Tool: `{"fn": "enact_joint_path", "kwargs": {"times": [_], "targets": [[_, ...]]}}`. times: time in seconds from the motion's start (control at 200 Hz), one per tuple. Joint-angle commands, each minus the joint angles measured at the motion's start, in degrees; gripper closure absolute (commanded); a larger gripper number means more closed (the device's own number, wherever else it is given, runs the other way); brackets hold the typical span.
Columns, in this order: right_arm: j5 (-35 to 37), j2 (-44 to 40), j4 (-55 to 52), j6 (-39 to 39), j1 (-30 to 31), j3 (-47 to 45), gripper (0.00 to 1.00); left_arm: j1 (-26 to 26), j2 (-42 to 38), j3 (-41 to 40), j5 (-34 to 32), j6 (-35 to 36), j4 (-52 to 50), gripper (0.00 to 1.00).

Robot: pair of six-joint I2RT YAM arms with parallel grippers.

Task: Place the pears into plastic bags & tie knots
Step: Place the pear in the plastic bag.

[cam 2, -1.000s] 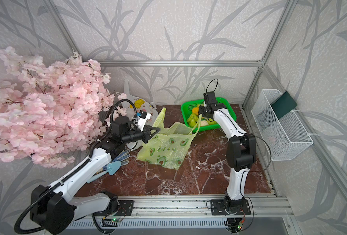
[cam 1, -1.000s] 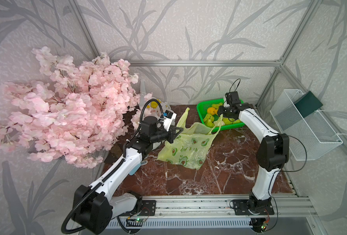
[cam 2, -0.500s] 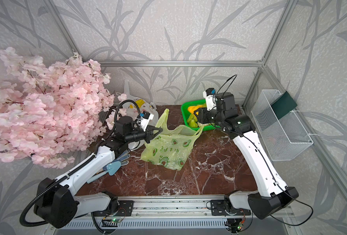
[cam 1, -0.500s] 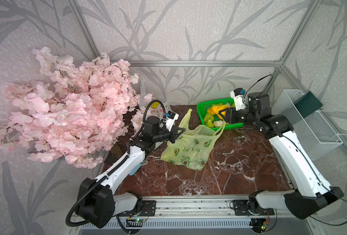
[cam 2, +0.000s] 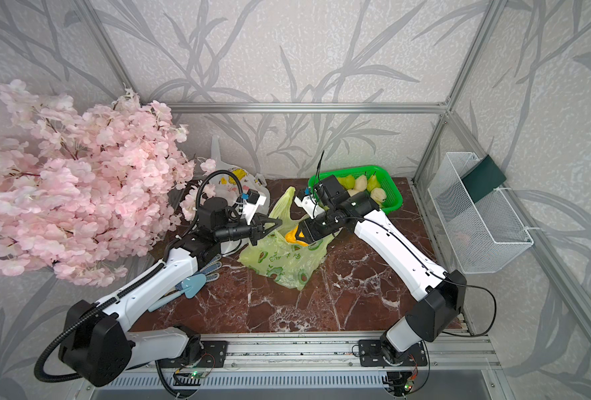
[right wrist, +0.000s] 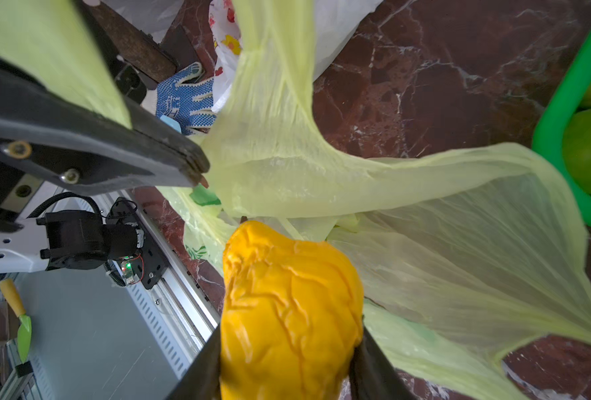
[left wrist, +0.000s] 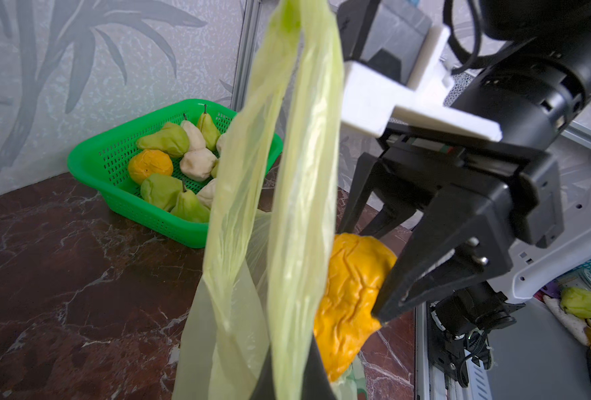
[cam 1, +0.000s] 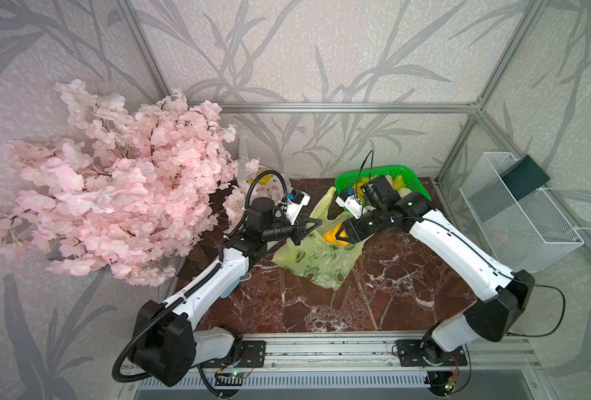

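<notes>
A yellow-green plastic bag (cam 1: 316, 258) (cam 2: 287, 259) with avocado prints lies on the marble table. My left gripper (cam 1: 313, 223) (cam 2: 275, 223) (left wrist: 287, 381) is shut on one bag handle (left wrist: 297, 173) and holds it up. My right gripper (cam 1: 335, 237) (cam 2: 296, 235) (right wrist: 287, 363) is shut on a wrinkled orange-yellow pear (left wrist: 349, 294) (right wrist: 290, 304), just above the bag's open mouth (right wrist: 460, 249). Several more pears (left wrist: 164, 138) (cam 2: 360, 181), green, cream and one orange, lie in the green mesh basket (cam 1: 415, 183) (left wrist: 89, 156) at the back right.
White printed plastic bags (cam 1: 270, 187) (cam 2: 231, 183) lie behind my left arm. A big pink blossom branch (cam 1: 114, 194) fills the left side. A blue glove (right wrist: 186, 100) and a small trowel (cam 2: 190, 287) lie under the left arm. A white wire basket (cam 1: 519, 214) hangs on the right wall.
My right arm has swung from the green basket to over the bag's mouth, carrying the orange-yellow pear. My left gripper still holds the handle up and has barely moved.
</notes>
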Motion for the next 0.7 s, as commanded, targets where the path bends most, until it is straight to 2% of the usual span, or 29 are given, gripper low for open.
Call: {"fn": "enact_joint_path", "kwargs": {"times": [0.0, 0.105, 0.2, 0.26, 0.305, 0.375, 0.48, 0.695], "targets": [[-4.1, 2.2, -0.3, 3.9, -0.1, 1.5, 0.73, -1.2, 0.9, -0.2, 4.1, 2.4, 3.2, 1.00], [-7.9, 3.8, 6.4, 14.9, -1.6, -0.2, 0.74, -2.2, 1.1, -0.7, 4.9, 2.4, 4.1, 1.00], [-7.9, 3.7, 14.8, 25.9, -3.3, -5.4, 0.73, -2.6, 0.4, -2.4, 4.1, 0.6, 7.0, 1.00], [-4.1, 2.7, 20.3, 32.4, -3.6, -10.5, 0.73, -2.8, 0.4, -3.0, 3.5, -0.9, 8.5, 1.00], [-1.9, 2.5, 22.8, 34.5, -3.3, -13.0, 0.73, -3.0, 0.5, -3.3, 3.4, -2.1, 9.5, 1.00], [2.9, 2.9, 22.0, 34.3, -2.6, -13.8, 0.73, -3.6, 0.8, -4.1, 3.0, -3.9, 11.3, 1.00], [10.2, 5.9, 14.6, 27.5, -0.3, -10.2, 0.70, -4.4, 0.8, -5.6, 1.9, -5.3, 13.3, 1.00], [13.0, 9.2, 11.3, 23.3, 0.3, -9.3, 0.67, -4.7, 0.1, -6.9, -3.4, -4.1, 12.8, 1.00]]}}
